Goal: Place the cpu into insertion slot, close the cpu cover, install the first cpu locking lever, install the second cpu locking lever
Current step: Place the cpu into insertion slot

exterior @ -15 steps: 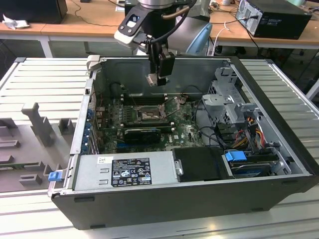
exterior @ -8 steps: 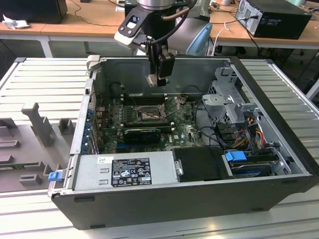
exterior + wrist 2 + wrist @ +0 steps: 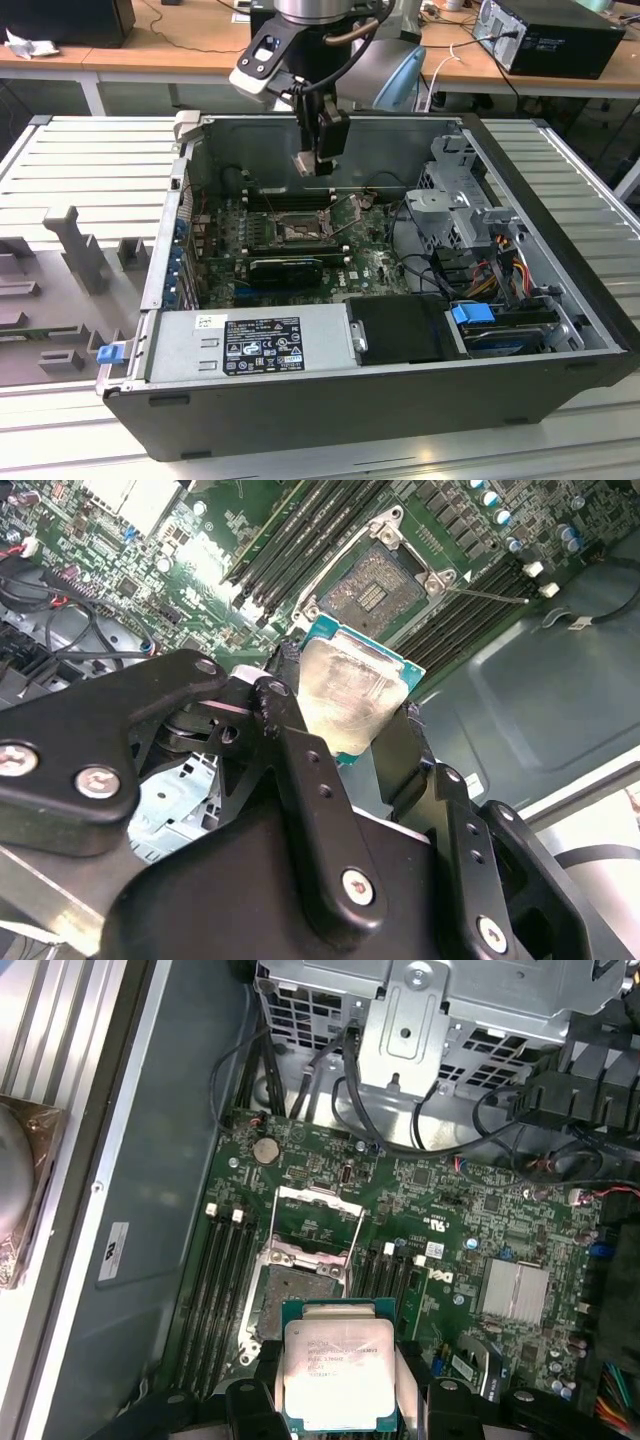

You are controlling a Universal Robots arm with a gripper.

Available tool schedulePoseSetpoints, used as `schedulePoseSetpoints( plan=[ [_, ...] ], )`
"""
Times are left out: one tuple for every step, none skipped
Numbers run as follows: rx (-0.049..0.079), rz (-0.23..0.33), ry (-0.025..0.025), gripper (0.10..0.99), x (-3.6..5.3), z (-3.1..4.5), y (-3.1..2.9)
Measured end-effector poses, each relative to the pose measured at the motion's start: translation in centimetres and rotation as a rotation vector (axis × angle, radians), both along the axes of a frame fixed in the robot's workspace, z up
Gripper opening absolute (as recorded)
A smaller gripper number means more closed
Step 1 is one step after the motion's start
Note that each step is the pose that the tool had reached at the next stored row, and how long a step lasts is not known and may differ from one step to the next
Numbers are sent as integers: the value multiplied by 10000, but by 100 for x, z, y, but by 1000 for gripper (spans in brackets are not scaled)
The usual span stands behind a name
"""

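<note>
Exterior view: the tool (image 3: 312, 164) is hanging over the open computer case (image 3: 400, 400), which is sitting on the slatted bench (image 3: 90, 150). It is gripping the cpu (image 3: 303, 163) above the green motherboard, near the back wall. The insertion slot (image 3: 298, 232) is lying below the chip and apart from it. Second wrist view: the tool (image 3: 345, 730) is clamping the cpu (image 3: 348, 705) by two opposite edges between its black fingers (image 3: 285, 715), with the pale metal face showing. The insertion slot (image 3: 375, 585) is lying uncovered beyond the chip, between the long black memory slots. First wrist view: the cpu (image 3: 338, 1372) is being held clear of the insertion slot (image 3: 298, 1288), whose pin field is lying exposed. The cpu cover (image 3: 318, 1194) is appearing to stand swung back on the far side of the socket, though its exact angle is hard to judge here. Judgement: the first step, placing the chip, is in hand, and no later step is showing as done. Seating the chip is calling for its edges to be squared with the socket frame, centred over the pin field and lowered level, without scraping the pins.
</note>
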State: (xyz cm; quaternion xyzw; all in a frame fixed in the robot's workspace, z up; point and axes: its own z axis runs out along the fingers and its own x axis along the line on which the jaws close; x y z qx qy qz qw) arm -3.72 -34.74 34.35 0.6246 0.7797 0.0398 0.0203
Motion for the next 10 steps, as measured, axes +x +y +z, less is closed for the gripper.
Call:
schedulePoseSetpoints(
  plan=[
    [0, -15, 0, 529, 0, -2, 0],
    [1, -36, 0, 529, 0, -5, 0],
    [1, -68, 0, 529, 0, -9, 0],
    [1, -93, 0, 529, 0, -13, 0],
    [2, -110, -1, 529, 0, -17, 0],
    [1, -126, 0, 529, 0, -20, 0],
    [1, -151, 0, 529, 0, -25, 0],
    [1, -168, -1, 529, 0, -30, 0],
    [1, -176, 0, 529, 0, -34, 0],
    [1, -184, 0, 529, 0, -43, 0]
  ],
)
